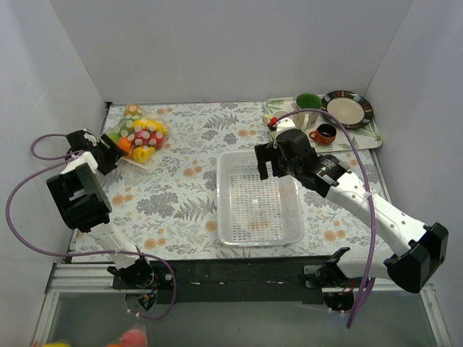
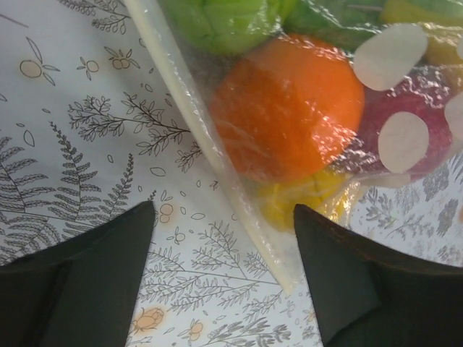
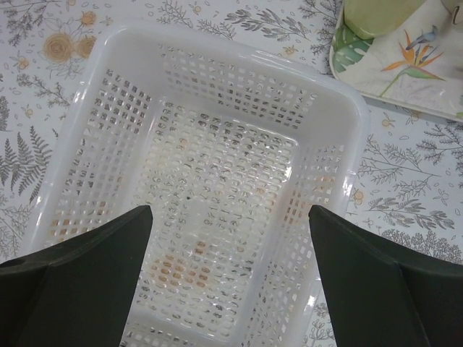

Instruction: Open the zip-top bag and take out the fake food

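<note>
The zip-top bag [image 1: 139, 136] lies at the far left of the table, clear with white dots, holding the fake food: an orange [image 2: 289, 108], green pieces [image 2: 217, 22], a red piece [image 2: 405, 130] and a yellow piece [image 2: 304, 199]. My left gripper [image 1: 110, 148] is open right at the bag's near-left edge; in the left wrist view [image 2: 224, 217] the bag's sealed strip [image 2: 217, 173] runs between the fingers, whose right fingertip is at the corner. My right gripper [image 1: 269, 165] is open and empty above the white basket [image 1: 226, 210].
The white perforated basket [image 3: 94, 79] stands mid-table, empty. A leaf-printed tray [image 1: 365, 137] at the far right holds a green cup [image 1: 308, 101], a dark-rimmed plate [image 1: 347, 108] and a brown cup [image 1: 323, 134]. White walls close in left, back and right.
</note>
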`<state>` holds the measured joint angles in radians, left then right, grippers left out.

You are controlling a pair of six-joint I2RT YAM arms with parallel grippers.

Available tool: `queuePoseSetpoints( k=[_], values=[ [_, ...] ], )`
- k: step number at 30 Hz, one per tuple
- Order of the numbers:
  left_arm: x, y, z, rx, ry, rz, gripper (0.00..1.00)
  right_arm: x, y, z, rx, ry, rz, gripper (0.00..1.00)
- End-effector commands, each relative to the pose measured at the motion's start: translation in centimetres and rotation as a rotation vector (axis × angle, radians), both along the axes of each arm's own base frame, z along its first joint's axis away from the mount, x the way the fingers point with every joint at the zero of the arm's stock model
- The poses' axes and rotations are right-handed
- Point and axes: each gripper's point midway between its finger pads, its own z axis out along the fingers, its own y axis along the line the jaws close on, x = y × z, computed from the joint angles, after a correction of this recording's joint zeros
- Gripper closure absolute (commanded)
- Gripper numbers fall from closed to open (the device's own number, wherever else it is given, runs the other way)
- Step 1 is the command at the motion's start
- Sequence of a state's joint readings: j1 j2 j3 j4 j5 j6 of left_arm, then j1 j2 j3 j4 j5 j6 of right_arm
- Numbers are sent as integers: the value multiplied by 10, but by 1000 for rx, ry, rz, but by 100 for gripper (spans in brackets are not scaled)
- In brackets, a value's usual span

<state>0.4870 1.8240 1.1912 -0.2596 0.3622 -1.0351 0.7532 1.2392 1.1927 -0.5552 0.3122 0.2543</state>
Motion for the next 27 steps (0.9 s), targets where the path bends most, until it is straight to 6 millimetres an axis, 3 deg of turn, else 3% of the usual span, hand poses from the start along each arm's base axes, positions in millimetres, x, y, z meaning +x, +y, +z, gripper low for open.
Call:
queuePoseSetpoints(
  k=[1,5,10,14,17,19,20,23,27],
  values=[
    [16,5,-1,-1,-46,-1,48,6,0,5,-5,-45,-5,2],
    [28,11,-5,5,-51,8,73,4,-3,6,1,-57,-8,1],
    [37,2,-5,1,-56,-3,75,-1,-1,4,21,-50,12,1],
    [44,-19,-4,5,-67,-40,76,-5,-2,2,31,-40,15,2],
    [48,-34,-5,8,-69,-69,85,-7,-1,4,46,-45,21,1],
    [49,-40,-4,12,-67,-82,99,-8,0,5,56,-48,30,1],
    [50,-44,-3,11,-71,-90,100,-9,1,5,60,-49,35,1],
    [49,-53,9,2,-92,-109,100,-10,3,8,75,-56,48,2],
    [42,-70,49,5,-149,-162,100,-11,9,11,96,-65,67,1]
  ],
)
